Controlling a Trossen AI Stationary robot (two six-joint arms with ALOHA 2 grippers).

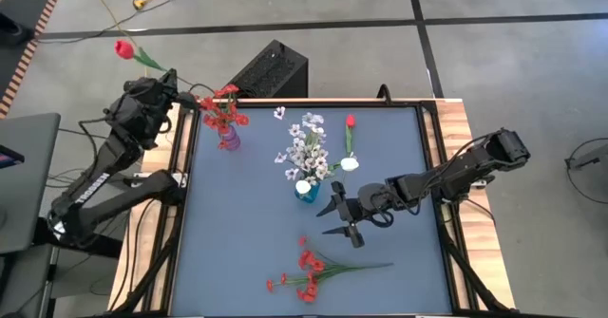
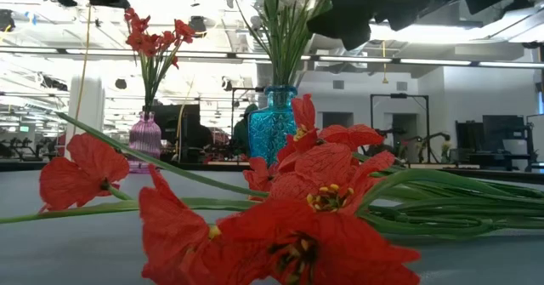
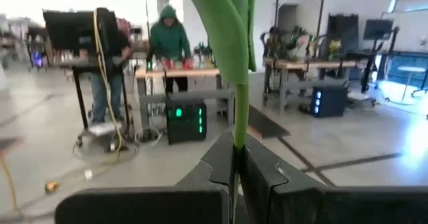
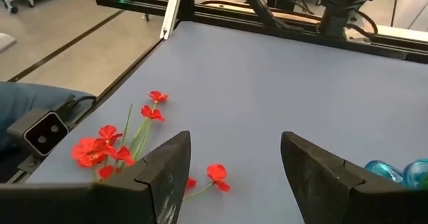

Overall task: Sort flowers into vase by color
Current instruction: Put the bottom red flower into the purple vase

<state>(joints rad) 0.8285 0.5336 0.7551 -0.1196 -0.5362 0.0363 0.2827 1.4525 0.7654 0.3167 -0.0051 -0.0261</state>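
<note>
My left gripper (image 1: 172,77) stands at the table's far left corner, shut on a red single-stem flower (image 1: 124,49) whose bloom hangs out beyond the table edge. A pink vase (image 1: 228,139) holds red flowers (image 1: 220,109). A blue vase (image 1: 306,191) holds white flowers (image 1: 306,152). A red spray (image 1: 309,271) lies flat on the mat near the front edge. One red stem (image 1: 350,122) and a white bloom (image 1: 350,164) lie right of the blue vase. My right gripper (image 1: 338,215) hovers open over the mat's middle, between the blue vase and the red spray (image 4: 114,147). My left gripper pinches the flower's green stem (image 3: 239,134) between its two fingers, which lie level and across the stem. The stem with its leaf (image 3: 227,30) rises past the fingertips. The flower is lifted clear of the table, and its bloom (image 1: 124,49) is out past the far left corner.
A small white bloom (image 1: 279,113) stands on a tall stem in the blue vase. A black box (image 1: 270,71) stands just behind the table. Bare mat (image 1: 237,233) lies at the front left. People stand at benches (image 3: 167,43) in the room beyond.
</note>
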